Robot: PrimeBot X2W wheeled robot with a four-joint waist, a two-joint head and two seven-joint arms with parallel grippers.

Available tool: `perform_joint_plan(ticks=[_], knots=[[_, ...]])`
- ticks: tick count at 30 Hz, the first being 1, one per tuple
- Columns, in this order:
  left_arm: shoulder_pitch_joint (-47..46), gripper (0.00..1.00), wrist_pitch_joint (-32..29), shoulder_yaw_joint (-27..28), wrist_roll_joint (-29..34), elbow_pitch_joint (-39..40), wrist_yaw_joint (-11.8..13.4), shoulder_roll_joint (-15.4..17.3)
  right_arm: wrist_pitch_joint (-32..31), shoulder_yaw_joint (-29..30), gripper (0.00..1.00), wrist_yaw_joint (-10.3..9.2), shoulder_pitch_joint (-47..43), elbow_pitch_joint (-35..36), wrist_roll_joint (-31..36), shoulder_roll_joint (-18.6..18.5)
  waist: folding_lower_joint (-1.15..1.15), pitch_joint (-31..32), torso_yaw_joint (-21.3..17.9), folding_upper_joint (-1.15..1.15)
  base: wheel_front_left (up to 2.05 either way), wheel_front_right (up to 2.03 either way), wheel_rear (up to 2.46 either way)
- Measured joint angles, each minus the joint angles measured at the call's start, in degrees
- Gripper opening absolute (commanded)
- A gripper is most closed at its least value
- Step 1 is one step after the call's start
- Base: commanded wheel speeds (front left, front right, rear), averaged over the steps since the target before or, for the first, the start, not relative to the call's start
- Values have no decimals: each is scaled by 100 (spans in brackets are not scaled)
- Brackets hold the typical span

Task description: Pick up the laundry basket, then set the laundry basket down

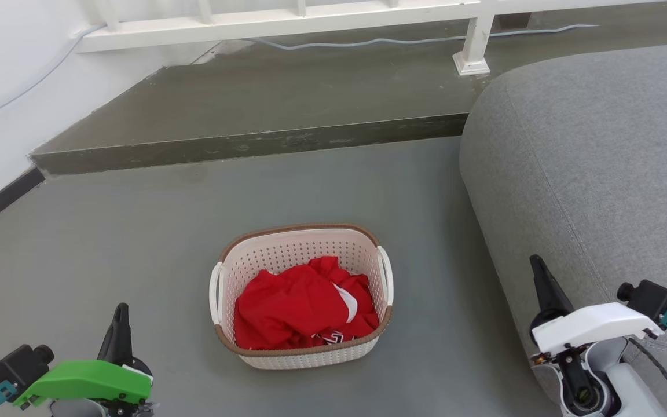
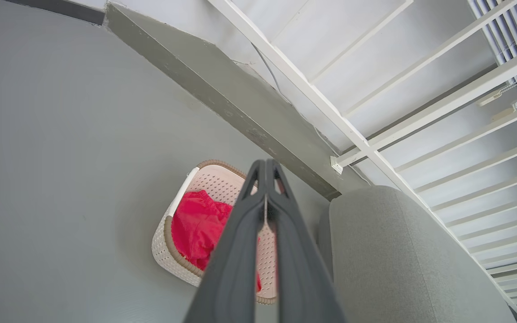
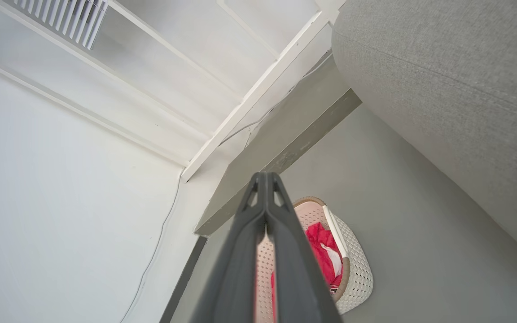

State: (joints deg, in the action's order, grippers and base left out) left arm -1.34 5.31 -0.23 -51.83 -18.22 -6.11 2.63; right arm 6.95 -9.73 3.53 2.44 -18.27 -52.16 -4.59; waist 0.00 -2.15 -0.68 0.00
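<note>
The laundry basket (image 1: pixel 301 249) stands on the grey floor in the middle of the head view, cream-white with a brown rim and two white side handles, and red clothing (image 1: pixel 304 307) lies inside it. My left gripper (image 1: pixel 119 324) is at the lower left, well apart from the basket, its fingers pressed together and empty. My right gripper (image 1: pixel 545 284) rises at the lower right in front of the sofa, also shut and empty. The basket (image 2: pixel 173 229) shows behind the left gripper (image 2: pixel 266 168) in its wrist view. In the right wrist view the basket (image 3: pixel 357 269) lies below the right gripper (image 3: pixel 265 179).
A grey sofa (image 1: pixel 594 174) fills the right side, close to the basket. A raised floor step (image 1: pixel 252 145) runs across behind it, with a white railing (image 1: pixel 287 20) and a cable (image 1: pixel 397 40) beyond. A white wall (image 1: pixel 9 87) stands at the left.
</note>
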Motion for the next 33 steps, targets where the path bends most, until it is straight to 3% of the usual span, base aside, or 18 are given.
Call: perform_joint_plan(ticks=[33], knots=[[-93,0,-686,292,-2205,96,-43,-23,-639,843,0,154,35,93,-2291,48,0,113,39,0,0,0,0]])
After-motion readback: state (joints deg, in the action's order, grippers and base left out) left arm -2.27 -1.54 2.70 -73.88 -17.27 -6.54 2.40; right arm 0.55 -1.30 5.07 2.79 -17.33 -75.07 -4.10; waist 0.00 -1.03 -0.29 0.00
